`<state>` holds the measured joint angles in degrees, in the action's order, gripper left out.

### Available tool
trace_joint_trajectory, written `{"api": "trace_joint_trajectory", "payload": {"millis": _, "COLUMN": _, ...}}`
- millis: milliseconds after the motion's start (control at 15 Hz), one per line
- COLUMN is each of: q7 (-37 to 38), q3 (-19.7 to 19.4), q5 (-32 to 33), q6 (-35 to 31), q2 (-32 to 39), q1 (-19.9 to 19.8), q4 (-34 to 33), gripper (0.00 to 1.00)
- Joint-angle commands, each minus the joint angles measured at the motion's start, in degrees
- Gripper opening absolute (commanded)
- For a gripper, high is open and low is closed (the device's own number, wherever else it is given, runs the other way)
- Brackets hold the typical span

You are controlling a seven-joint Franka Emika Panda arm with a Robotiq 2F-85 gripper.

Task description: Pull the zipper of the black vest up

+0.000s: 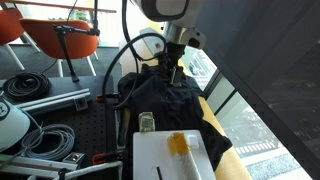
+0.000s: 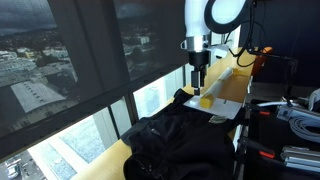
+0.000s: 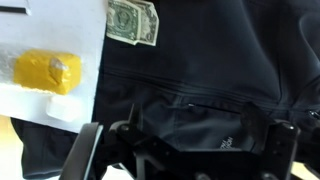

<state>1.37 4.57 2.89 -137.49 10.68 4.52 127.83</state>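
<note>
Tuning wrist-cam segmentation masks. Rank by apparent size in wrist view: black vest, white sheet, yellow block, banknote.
1. black vest
2. white sheet
3. yellow block and banknote: look alike; banknote cut off by the frame top, so unranked.

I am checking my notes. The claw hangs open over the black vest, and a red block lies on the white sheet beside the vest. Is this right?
Not quite. The block is yellow, not red; the wrist view shows it. The rest stands: the claw hangs open over the black vest, and the block lies on the white sheet beside the vest.
</note>
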Motion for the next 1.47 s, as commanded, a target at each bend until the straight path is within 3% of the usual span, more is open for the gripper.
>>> {"api": "trace_joint_trajectory", "payload": {"millis": 0, "q7": -1.36, "q3": -0.51, "q5": -0.64, "q6": -0.41, "q2": -2.07, "q1": -0.76, "q4": 2.45, "gripper": 1.0}}
{"api": "trace_joint_trajectory", "payload": {"millis": 267, "q7": -3.33, "q3": -0.94, "q5": -1.5, "q6": -1.31, "q2": -6.69, "q1": -1.91, "q4": 7.42, "gripper": 1.0}}
{"api": "trace_joint_trajectory", "payload": {"millis": 1400, "q7": -3.33, "q3": -0.9, "q5": -1.77, "q6": -1.43, "q2": -6.77, "q1": -1.81, "q4": 7.55, "gripper": 1.0}}
